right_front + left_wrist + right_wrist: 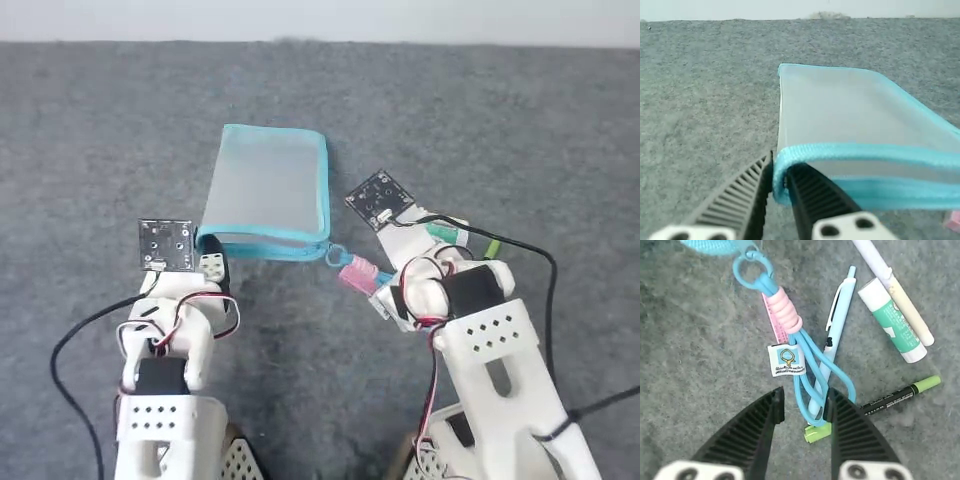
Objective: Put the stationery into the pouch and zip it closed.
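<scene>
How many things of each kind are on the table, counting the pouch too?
Pens: 2, the light blue pen and the white pen
Markers: 1, the black marker with green ends
Glue sticks: 1, the green and white glue stick
Pouches: 1, the blue-edged pouch
Total: 5

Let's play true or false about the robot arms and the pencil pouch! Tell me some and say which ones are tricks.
1. The left gripper pinches the pouch by its blue edge. True.
2. All the pens are inside the pouch. False: the blue pen, the glue stick and the green marker lie outside on the table.
3. The right gripper is open, with the blue strap of the zip on the table below its fingers. True.
4. The glue stick is red. False: it is green and white.
</scene>
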`<control>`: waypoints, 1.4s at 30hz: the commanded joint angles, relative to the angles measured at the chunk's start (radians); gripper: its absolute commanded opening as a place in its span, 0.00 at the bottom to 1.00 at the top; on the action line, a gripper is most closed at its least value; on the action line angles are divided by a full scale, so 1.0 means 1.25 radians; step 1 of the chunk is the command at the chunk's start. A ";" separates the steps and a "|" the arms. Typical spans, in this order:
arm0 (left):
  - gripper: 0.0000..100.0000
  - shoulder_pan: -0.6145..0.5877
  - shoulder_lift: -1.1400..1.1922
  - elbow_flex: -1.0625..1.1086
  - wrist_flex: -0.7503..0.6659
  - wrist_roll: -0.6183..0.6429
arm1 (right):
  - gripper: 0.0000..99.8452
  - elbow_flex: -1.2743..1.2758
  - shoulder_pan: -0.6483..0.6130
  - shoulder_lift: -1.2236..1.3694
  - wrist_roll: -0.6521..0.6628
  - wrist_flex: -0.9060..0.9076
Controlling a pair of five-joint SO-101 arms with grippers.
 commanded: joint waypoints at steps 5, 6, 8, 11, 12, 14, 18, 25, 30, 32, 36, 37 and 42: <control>0.01 -0.004 0.017 -0.055 -0.002 0.018 | 0.13 -0.043 0.015 0.001 -0.018 -0.025; 0.01 -0.004 0.017 -0.055 -0.002 0.018 | 0.13 -0.043 0.018 0.001 -0.018 -0.025; 0.01 -0.004 0.014 -0.056 -0.002 0.020 | 0.13 -0.043 0.025 0.001 -0.022 -0.025; 0.01 -0.004 0.012 -0.057 -0.002 0.020 | 0.13 -0.042 0.087 0.012 -0.032 -0.018; 0.01 -0.004 0.012 -0.057 -0.002 0.020 | 0.13 -0.042 0.118 0.012 -0.025 -0.008; 0.01 -0.004 0.014 -0.056 -0.002 0.020 | 0.13 -0.047 0.184 0.010 0.005 0.009; 0.01 -0.004 0.012 -0.056 -0.002 0.020 | 0.13 -0.058 0.288 0.010 0.086 0.015; 0.01 -0.005 0.012 -0.053 -0.002 0.020 | 0.13 -0.054 0.409 0.084 0.050 0.062; 0.01 -0.010 0.012 -0.052 -0.002 0.020 | 0.13 -0.054 0.454 0.246 -0.075 -0.007; 0.01 -0.010 0.012 -0.052 -0.002 0.018 | 0.13 -0.054 0.450 0.315 -0.123 -0.051; 0.01 -0.010 0.012 -0.052 -0.002 0.017 | 0.13 -0.055 0.450 0.423 -0.179 -0.141; 0.01 -0.010 0.012 -0.052 -0.002 0.017 | 0.13 -0.056 0.450 0.444 -0.185 -0.155; 0.01 -0.005 0.012 -0.053 -0.002 0.015 | 0.13 -0.060 0.397 0.510 -0.227 -0.204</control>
